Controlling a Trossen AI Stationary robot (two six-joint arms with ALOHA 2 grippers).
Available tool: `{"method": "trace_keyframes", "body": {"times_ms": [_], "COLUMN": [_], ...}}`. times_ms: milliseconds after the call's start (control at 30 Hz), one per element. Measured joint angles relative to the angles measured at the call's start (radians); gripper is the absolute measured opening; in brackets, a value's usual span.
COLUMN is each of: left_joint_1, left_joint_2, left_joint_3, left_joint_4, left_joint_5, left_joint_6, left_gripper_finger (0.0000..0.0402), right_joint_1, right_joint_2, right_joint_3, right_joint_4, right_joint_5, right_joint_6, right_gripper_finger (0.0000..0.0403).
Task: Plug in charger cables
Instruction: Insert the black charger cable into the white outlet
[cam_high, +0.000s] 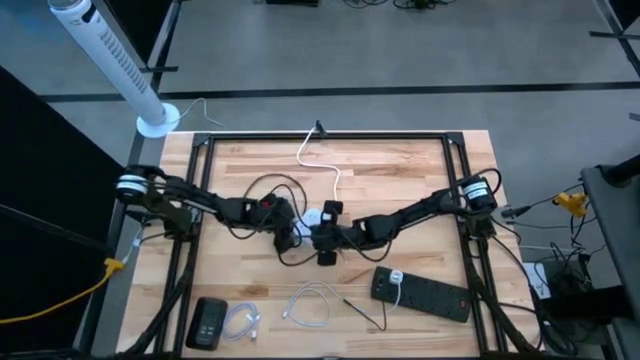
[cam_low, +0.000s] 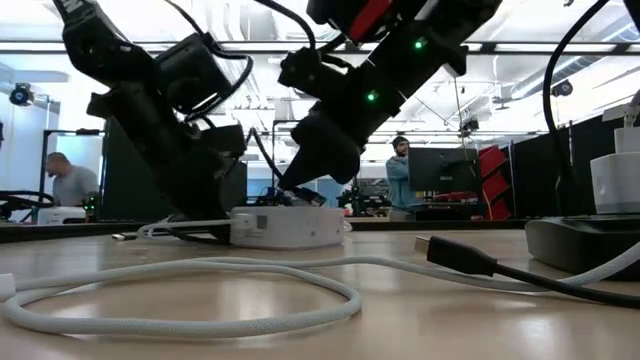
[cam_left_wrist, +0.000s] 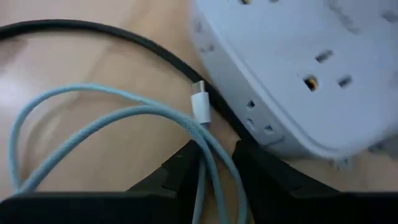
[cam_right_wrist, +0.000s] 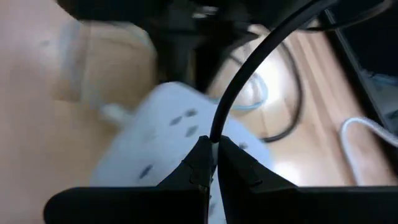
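Meanwhile, mid-table: left fingers (cam_left_wrist: 211, 168) pinch pale braided cable (cam_left_wrist: 93, 115), its white plug (cam_left_wrist: 201, 106) lying just beside socket cube (cam_left_wrist: 298, 68); right fingers (cam_right_wrist: 214, 158) clamp black cable (cam_right_wrist: 249, 74) above cube's top.

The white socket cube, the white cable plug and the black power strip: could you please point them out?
White socket cube (cam_left_wrist: 292, 68), left wrist view, outlet face.
White cable plug (cam_left_wrist: 200, 107), left wrist view, plug body.
Black power strip (cam_high: 425, 292), high view, top middle.

A grey floor (cam_high: 400, 60) is seen beyond the wooden surface (cam_high: 400, 170). A white tower fan (cam_high: 110, 60) stands off its far left corner. Ceiling lights (cam_low: 560, 50) are lit.
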Motion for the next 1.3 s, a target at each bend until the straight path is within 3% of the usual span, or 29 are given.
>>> {"method": "trace_keyframes", "body": {"times_ms": [167, 367, 533, 767, 933, 1033, 1300], "left_joint_1": [-0.041, -0.064, -0.064, -0.074, -0.16, -0.251, -0.488], "left_joint_2": [-0.034, -0.037, -0.045, -0.148, -0.249, -0.324, -0.526], "left_joint_3": [0.014, 0.012, 0.014, 0.015, 0.014, 0.012, 0.011], "left_joint_4": [-0.004, 0.002, -0.019, -0.178, -0.256, -0.298, -0.258], "left_joint_5": [0.101, 0.137, 0.143, 0.264, 0.319, 0.294, 0.043], "left_joint_6": [0.022, 0.027, 0.028, -0.087, -0.127, -0.149, -0.154], "left_gripper_finger": [0.0103, 0.0103, 0.0103, 0.0103, 0.0103, 0.0103, 0.0103], "right_joint_1": [0.02, 0.108, 0.18, 0.217, 0.213, 0.215, 0.188], "right_joint_2": [-0.041, -0.111, -0.109, -0.089, -0.071, -0.024, 0.109], "right_joint_3": [0.0, -0.001, -0.001, 0.001, 0.001, 0.019, 0.134], "right_joint_4": [-0.118, -0.355, -0.252, -0.166, -0.148, -0.118, -0.133], "right_joint_5": [-0.008, -0.038, -0.129, -0.146, -0.271, -0.277, -0.273], "right_joint_6": [-0.086, -0.011, -0.057, -0.249, -0.529, -0.708, -0.981], "right_gripper_finger": [0.0, 0.0, 0.0, 0.0, 0.0, 0.0, 0.0]}}
